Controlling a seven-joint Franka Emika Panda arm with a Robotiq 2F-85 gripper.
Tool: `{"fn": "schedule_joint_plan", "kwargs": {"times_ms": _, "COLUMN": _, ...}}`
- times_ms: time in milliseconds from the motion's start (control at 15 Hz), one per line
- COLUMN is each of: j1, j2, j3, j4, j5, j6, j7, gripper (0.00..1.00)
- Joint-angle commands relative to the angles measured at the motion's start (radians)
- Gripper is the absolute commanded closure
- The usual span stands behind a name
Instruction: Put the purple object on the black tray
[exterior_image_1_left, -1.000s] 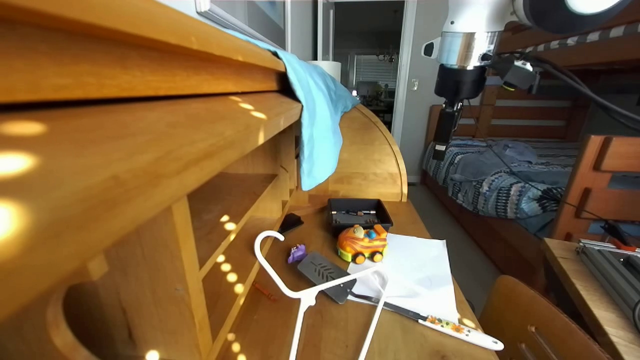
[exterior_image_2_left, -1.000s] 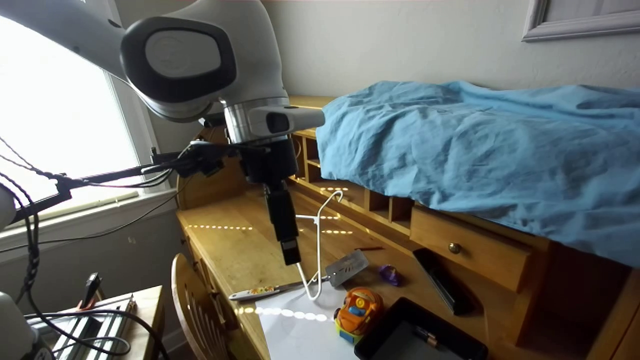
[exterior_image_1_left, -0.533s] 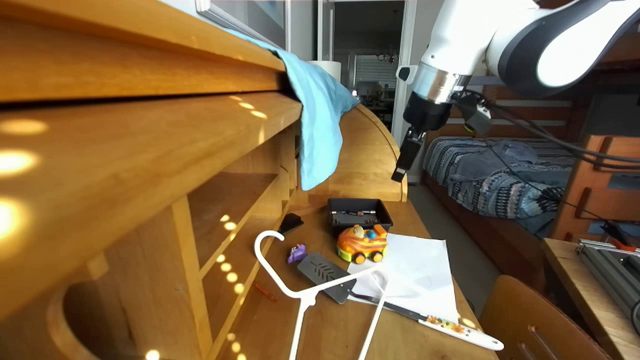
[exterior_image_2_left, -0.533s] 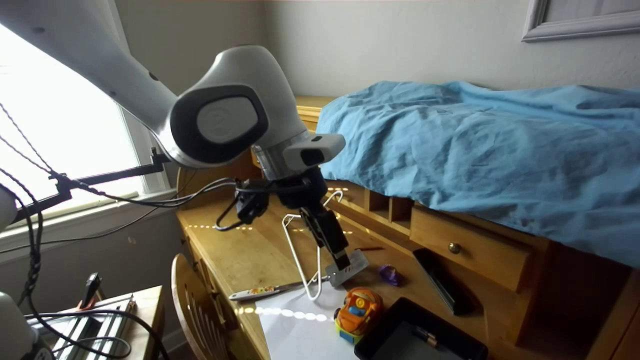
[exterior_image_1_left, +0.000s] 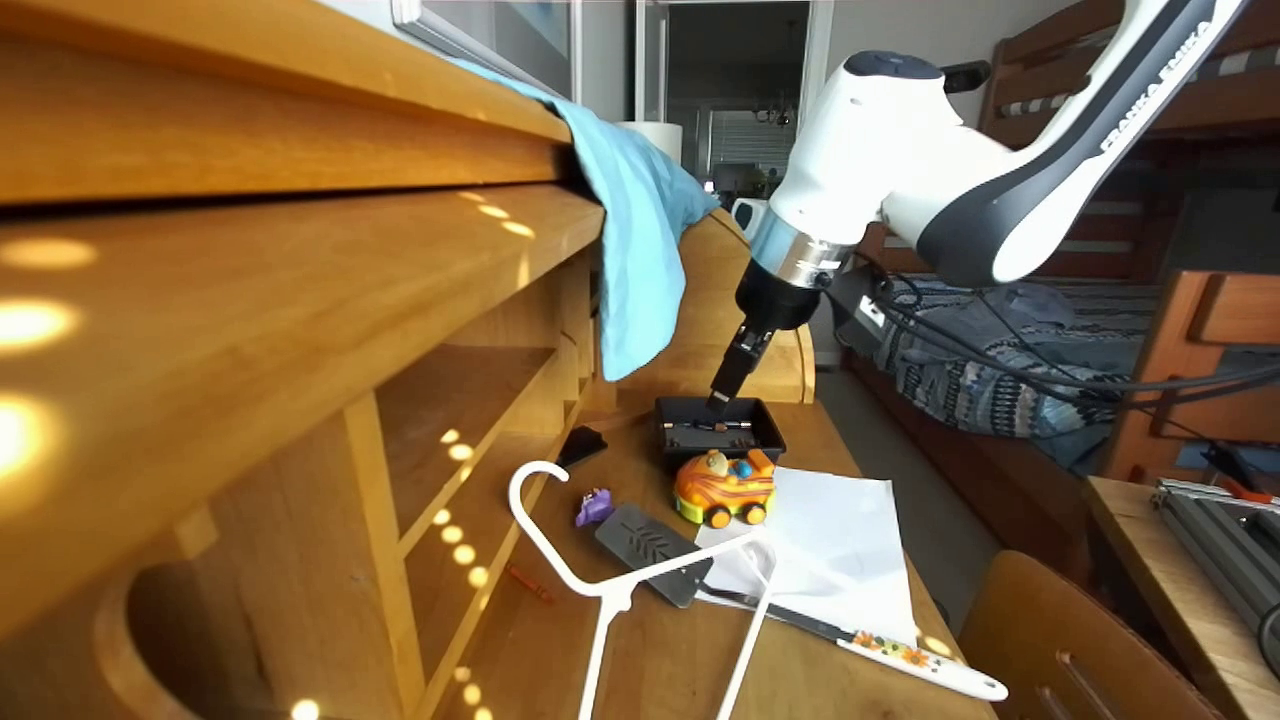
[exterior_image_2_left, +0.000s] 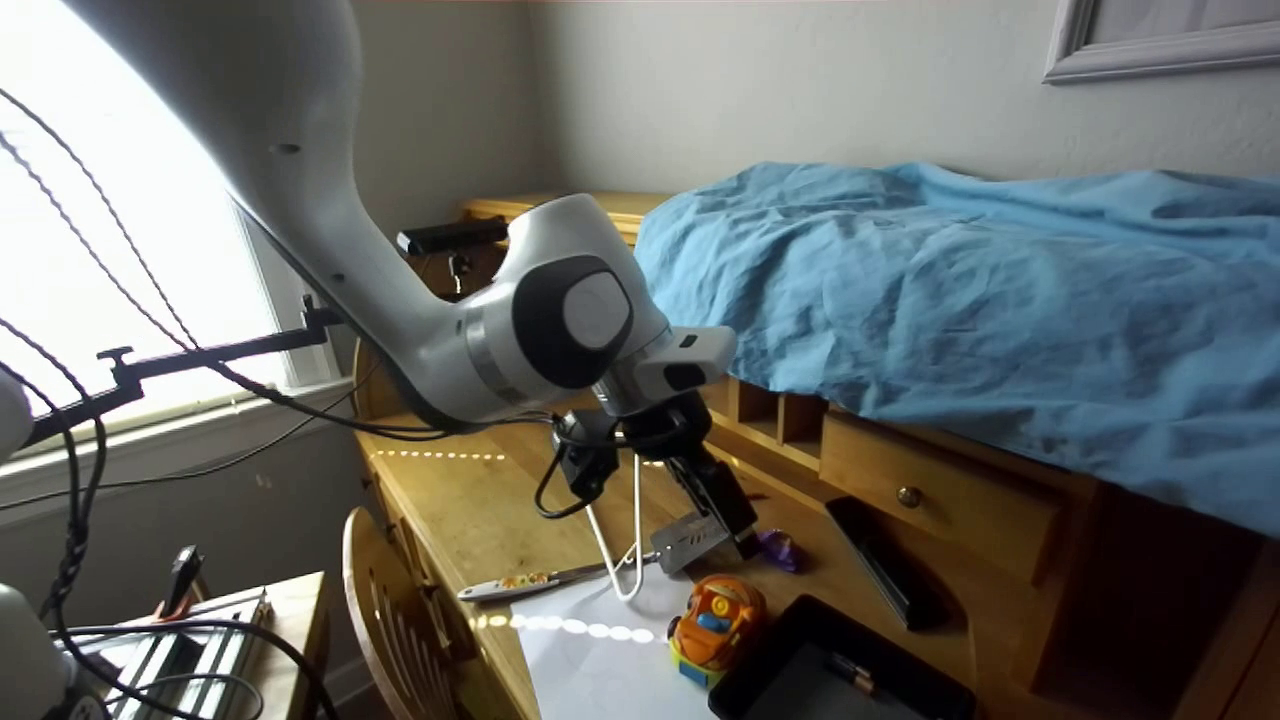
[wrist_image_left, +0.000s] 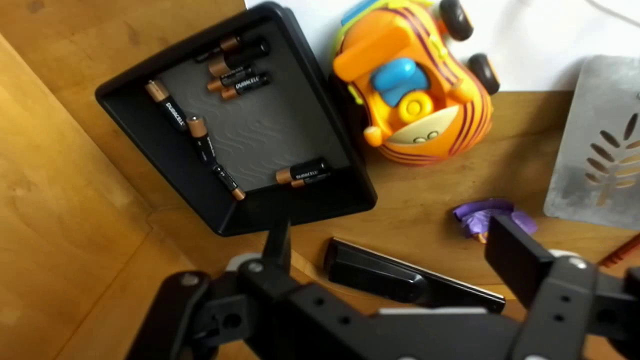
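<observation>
The purple object is a small crumpled item lying on the wooden desk. It also shows in both exterior views. In the wrist view my right finger covers part of it. The black tray is shallow, holds several batteries, and shows in both exterior views. My gripper is open, with nothing between its fingers. It hangs tilted above the desk; its tip shows in both exterior views.
An orange toy car stands against the tray, partly on white paper. A spatula, a white hanger and a red crayon lie nearby. A long black item lies beside the desk's shelves and drawer.
The arm has come down and across over the desk, and the gripper has tilted. Its tip is now lower and closer to the purple object in both exterior views. The objects have not moved.
</observation>
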Motion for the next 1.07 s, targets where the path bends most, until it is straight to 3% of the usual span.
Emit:
{"fn": "schedule_joint_plan", "kwargs": {"times_ms": 0, "j1": 0.046, "j2": 0.143, "j3": -0.017, "j4": 0.144, "j5": -0.086, "j6": -0.010, "j7": 0.121, "gripper": 0.00}}
{"fn": "schedule_joint_plan", "kwargs": {"times_ms": 67, "j1": 0.019, "j2": 0.065, "j3": -0.007, "j4": 0.066, "j5": -0.042, "j6": -0.002, "j7": 0.065, "gripper": 0.00}}
{"fn": "schedule_joint_plan", "kwargs": {"times_ms": 600, "j1": 0.043, "j2": 0.151, "j3": -0.028, "j4": 0.132, "j5": -0.097, "j6": 0.005, "j7": 0.062, "gripper": 0.00}}
{"fn": "schedule_joint_plan", "kwargs": {"times_ms": 1000, "j1": 0.146, "j2": 0.215, "j3": -0.120, "j4": 0.218, "j5": -0.381, "j6": 0.026, "j7": 0.363, "gripper": 0.00}}
